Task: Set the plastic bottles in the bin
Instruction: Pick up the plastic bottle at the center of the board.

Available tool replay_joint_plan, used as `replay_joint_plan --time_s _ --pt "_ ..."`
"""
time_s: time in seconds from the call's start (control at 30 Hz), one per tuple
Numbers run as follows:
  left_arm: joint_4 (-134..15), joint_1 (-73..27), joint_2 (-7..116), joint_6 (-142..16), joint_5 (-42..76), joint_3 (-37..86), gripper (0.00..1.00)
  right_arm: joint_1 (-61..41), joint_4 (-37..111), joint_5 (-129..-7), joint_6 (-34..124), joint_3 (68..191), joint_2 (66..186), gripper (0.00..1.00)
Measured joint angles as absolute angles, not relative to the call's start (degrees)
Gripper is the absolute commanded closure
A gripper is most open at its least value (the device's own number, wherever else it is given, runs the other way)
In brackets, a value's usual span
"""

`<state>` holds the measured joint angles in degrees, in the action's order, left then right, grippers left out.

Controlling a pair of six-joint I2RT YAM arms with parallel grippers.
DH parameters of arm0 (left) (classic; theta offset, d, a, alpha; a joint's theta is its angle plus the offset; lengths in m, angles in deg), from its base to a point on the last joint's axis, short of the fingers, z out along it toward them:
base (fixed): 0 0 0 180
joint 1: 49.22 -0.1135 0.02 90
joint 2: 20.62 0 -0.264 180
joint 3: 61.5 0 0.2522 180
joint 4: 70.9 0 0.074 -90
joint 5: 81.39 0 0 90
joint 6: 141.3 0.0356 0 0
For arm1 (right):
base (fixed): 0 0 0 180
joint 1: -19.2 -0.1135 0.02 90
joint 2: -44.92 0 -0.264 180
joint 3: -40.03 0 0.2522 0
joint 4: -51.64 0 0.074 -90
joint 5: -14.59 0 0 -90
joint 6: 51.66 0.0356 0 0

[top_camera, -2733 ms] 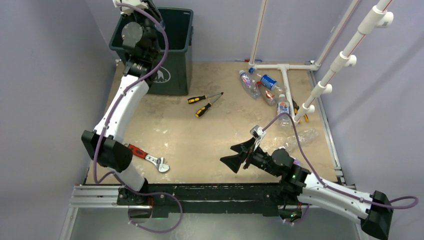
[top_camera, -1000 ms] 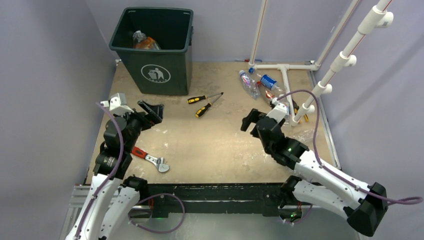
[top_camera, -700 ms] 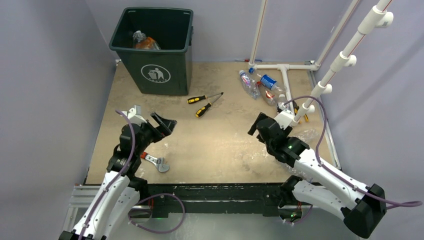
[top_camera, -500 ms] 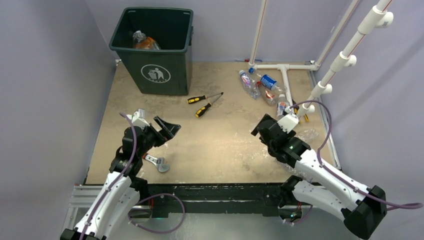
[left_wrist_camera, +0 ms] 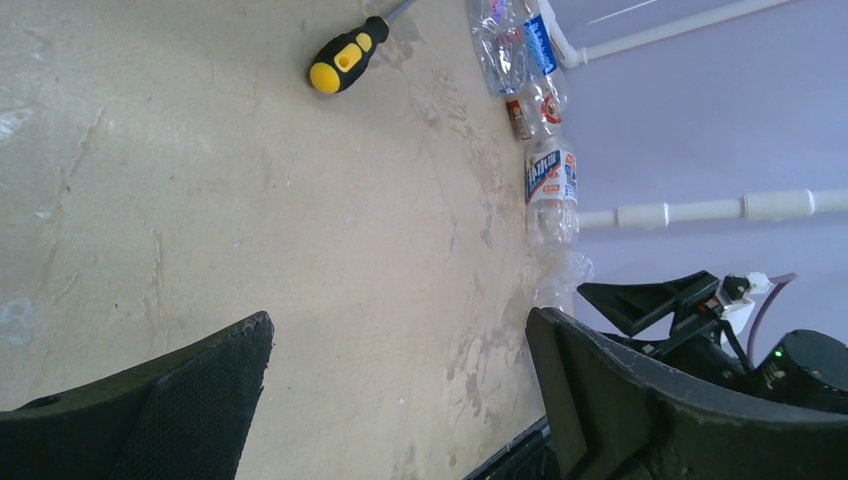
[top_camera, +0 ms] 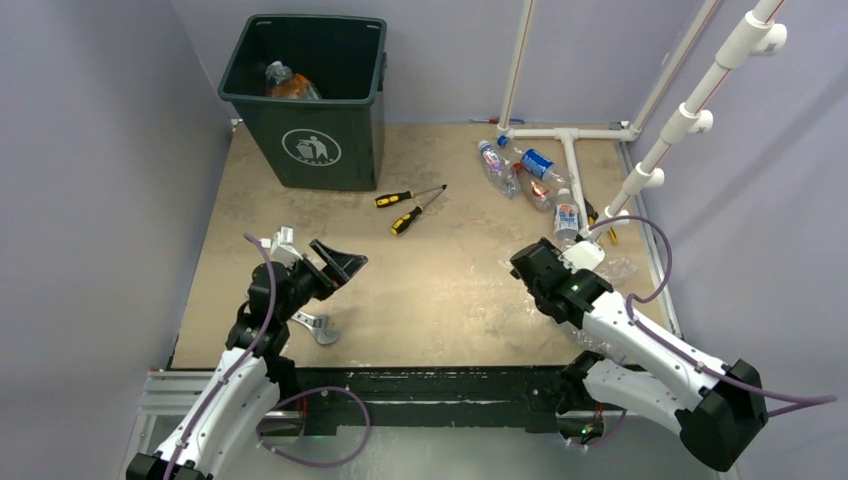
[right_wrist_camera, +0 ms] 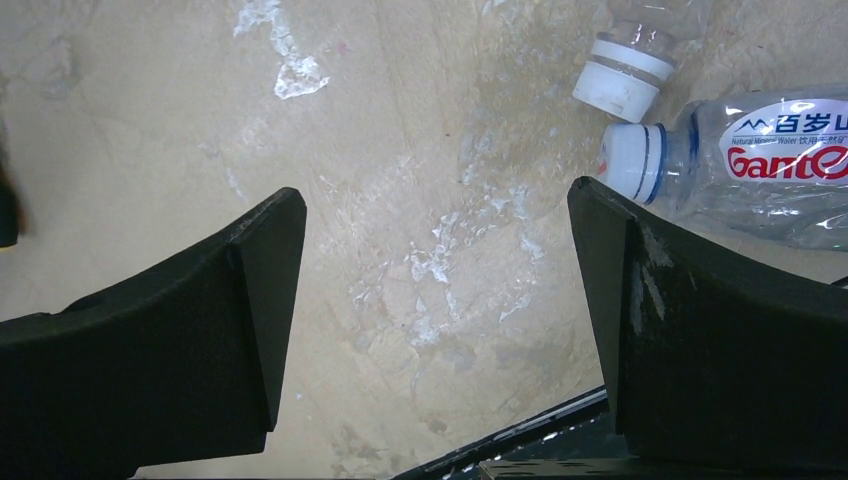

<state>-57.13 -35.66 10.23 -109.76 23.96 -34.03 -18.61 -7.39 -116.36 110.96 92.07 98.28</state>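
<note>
We are lining up the next pickup. Our right gripper (right_wrist_camera: 435, 200) is hovering low over the table (top_camera: 450, 290), jaws wide and holding nothing, a red-lettered bottle (right_wrist_camera: 750, 170) lying just beside one finger. Our left gripper (left_wrist_camera: 398, 330) is hanging wide and bare too. Other bottles (top_camera: 530, 172) are lying well apart from the bin (top_camera: 350, 150). We are judging the next move as a sideways shift, then a squeeze across that bottle. We are not seeing the bin's floor, and a crumpled bottle (top_camera: 615, 270) is proving hard to make out.

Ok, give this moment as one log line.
left gripper: open, empty | right gripper: open, empty | clear plastic bottles: some on table, some in dark green square bin
</note>
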Motion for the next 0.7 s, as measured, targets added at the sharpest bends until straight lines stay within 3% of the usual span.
replay_joint_plan --time_s 0.43,0.7 --pt "-59.62 -35.66 12.11 -110.74 26.52 -34.53 0.02 -15.55 -5.3 -128.16 118.32 92.73 106.85 0.03" --pt "-60.91 -35.66 13.1 -110.81 26.96 -35.55 0.02 -7.09 12.58 -131.06 109.04 87.99 106.13 0.01"
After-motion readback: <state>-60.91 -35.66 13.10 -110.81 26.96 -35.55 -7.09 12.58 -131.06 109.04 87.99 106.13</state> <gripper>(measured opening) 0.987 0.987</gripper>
